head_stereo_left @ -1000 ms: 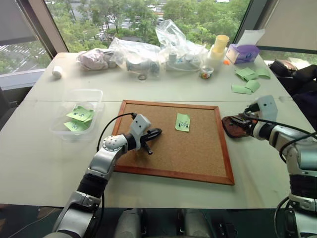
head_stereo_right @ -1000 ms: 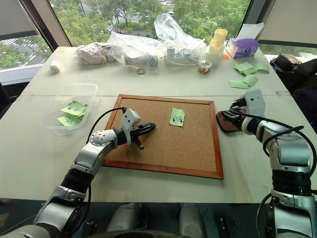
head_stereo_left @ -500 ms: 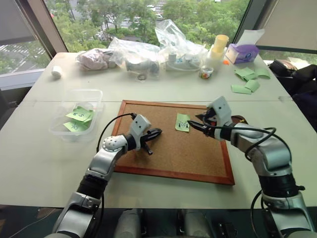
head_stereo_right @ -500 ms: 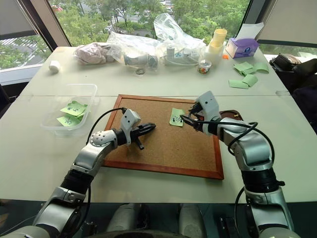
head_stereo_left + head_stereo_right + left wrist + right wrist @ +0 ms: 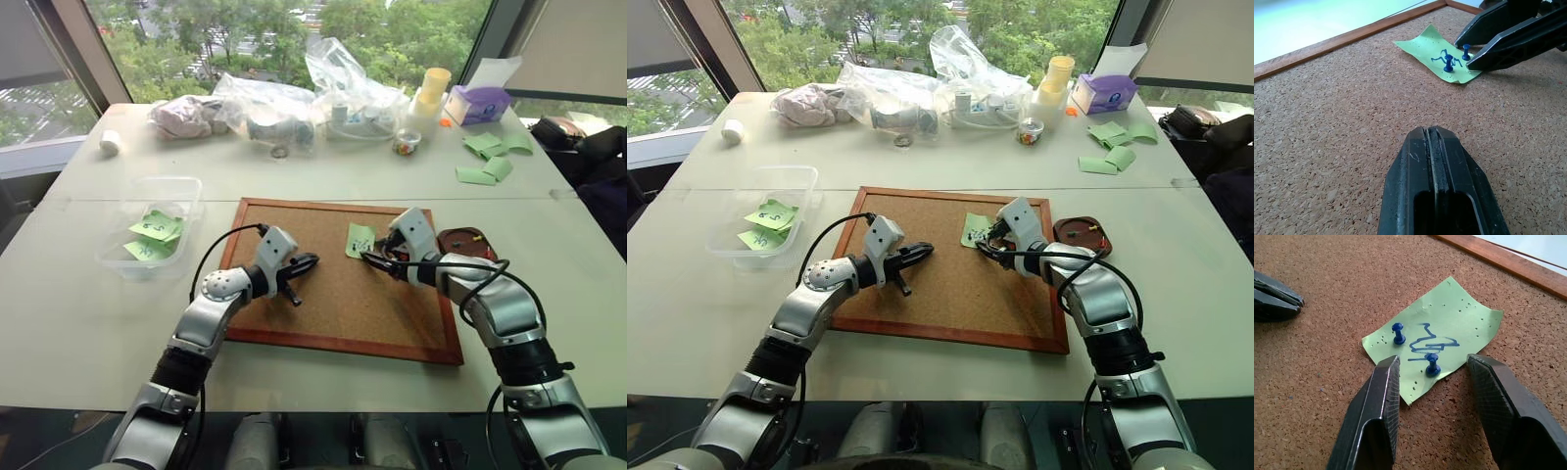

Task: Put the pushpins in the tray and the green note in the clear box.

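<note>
My right end effector [image 5: 1432,382], fingers spread, now sits low over the corkboard [image 5: 323,313] with the nearer blue pushpin [image 5: 1432,364] between its fingertips but not yet touched. A second ago this arm hung out over the tray [image 5: 468,243] at the right of the board; it has swung inward and down, and the last half second brought only a small closing adjustment. I read this as the end of the approach: the next act is to close on that pin's head and draw it straight out.

The second blue pushpin [image 5: 1398,333] stands just beyond, both pins upright through the green note [image 5: 1435,333], which lies flat on the cork with blue handwriting between the pins and a scatter of old pinholes. Its near corner lies between my fingers.

My left end effector [image 5: 1436,186], fingers pressed together and gripping nothing, has stayed in place over the left half of the board, pointing toward the note.

The tray, on the counter [image 5: 88,313] just beyond the board's right frame, holds a few small pins. The clear box [image 5: 157,235], well apart beside the board's left edge, already contains green notes [image 5: 155,227]. Until both pins are out, this note cannot go there.
</note>
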You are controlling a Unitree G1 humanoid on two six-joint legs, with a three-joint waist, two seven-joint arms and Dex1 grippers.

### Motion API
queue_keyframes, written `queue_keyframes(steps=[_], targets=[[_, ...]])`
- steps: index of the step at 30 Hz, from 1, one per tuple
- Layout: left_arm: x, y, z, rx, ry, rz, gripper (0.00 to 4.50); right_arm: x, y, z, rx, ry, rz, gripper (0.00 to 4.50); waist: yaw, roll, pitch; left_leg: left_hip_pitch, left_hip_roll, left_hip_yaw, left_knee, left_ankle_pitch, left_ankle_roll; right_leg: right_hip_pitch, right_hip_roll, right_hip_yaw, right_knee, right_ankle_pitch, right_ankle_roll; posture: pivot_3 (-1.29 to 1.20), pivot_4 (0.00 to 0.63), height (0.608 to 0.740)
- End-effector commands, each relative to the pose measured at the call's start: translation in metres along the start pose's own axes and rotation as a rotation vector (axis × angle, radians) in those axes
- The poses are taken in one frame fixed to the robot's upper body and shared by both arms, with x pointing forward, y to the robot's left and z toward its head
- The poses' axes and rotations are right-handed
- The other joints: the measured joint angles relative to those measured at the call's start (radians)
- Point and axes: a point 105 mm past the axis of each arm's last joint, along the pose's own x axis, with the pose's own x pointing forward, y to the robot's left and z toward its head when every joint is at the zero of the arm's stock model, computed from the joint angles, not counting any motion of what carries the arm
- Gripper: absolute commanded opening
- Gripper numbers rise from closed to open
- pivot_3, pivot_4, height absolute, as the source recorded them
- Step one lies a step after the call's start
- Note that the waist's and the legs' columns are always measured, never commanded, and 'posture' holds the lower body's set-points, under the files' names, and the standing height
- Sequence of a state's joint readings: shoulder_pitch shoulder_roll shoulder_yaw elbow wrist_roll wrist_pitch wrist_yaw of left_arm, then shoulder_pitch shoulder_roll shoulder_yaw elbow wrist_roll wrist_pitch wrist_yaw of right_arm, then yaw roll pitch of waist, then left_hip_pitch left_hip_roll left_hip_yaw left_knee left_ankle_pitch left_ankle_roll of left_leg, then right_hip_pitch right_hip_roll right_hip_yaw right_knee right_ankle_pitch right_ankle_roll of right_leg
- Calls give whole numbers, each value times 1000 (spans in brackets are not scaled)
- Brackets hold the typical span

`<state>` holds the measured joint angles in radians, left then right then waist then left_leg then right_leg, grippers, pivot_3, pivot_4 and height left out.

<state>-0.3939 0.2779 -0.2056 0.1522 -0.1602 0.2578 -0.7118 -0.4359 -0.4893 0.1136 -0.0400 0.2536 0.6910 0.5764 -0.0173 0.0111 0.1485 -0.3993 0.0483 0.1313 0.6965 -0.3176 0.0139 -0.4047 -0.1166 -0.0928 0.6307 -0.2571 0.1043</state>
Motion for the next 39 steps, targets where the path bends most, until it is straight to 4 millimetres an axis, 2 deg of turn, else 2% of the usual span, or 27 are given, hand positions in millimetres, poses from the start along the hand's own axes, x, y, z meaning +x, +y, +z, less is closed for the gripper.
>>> queue_keyframes(steps=[1,3,4,11,17,23,28,30,33,39], targets=[[-7,-3,-32,-60,110,11,0,2,2,10,-40,-35,6,1291,-1,0,0,0,0,0,0,0,0,0,0,0,0,0,0,0,150,740],[-7,-3,-32,-60,110,12,0,2,2,10,-51,-36,2,316,-1,0,0,0,0,0,0,0,0,0,0,0,0,0,0,0,150,740],[-7,-3,-32,-61,111,12,0,2,2,11,-52,-39,0,82,-1,0,0,0,0,0,0,0,0,0,0,0,0,0,0,0,150,740],[-6,-4,-34,-65,114,10,0,-7,-4,23,-56,-72,-33,82,-1,0,0,0,0,0,0,0,0,0,0,0,0,0,0,0,150,740],[-7,-6,-38,-68,132,1,0,-31,-28,43,55,-161,-135,82,4,0,0,-2,0,0,0,0,0,-2,-1,0,0,0,0,0,150,740],[-7,-8,-43,-68,146,-5,0,-62,-61,47,163,-221,-276,82,5,0,0,-5,0,0,0,0,1,-4,-1,0,-1,0,0,0,150,740],[-6,-7,-44,-67,148,-8,0,-101,-102,24,234,-205,-490,82,4,0,0,-3,0,0,0,-1,1,-3,0,0,0,0,0,0,150,740],[-5,-6,-43,-66,147,-9,0,-111,-110,12,243,-179,-534,82,4,0,0,-3,0,0,0,-1,2,-2,-1,0,0,0,0,0,150,740],[-4,-6,-43,-63,145,-13,0,-118,-113,-5,262,-131,-551,82,4,2,-1,-2,0,0,0,-2,3,-2,-1,0,0,0,0,0,150,740],[-3,-6,-43,-59,142,-16,0,-110,-102,-27,305,-71,-511,82,4,3,-2,2,0,0,-1,-3,6,2,-1,0,0,0,0,0,150,740]])
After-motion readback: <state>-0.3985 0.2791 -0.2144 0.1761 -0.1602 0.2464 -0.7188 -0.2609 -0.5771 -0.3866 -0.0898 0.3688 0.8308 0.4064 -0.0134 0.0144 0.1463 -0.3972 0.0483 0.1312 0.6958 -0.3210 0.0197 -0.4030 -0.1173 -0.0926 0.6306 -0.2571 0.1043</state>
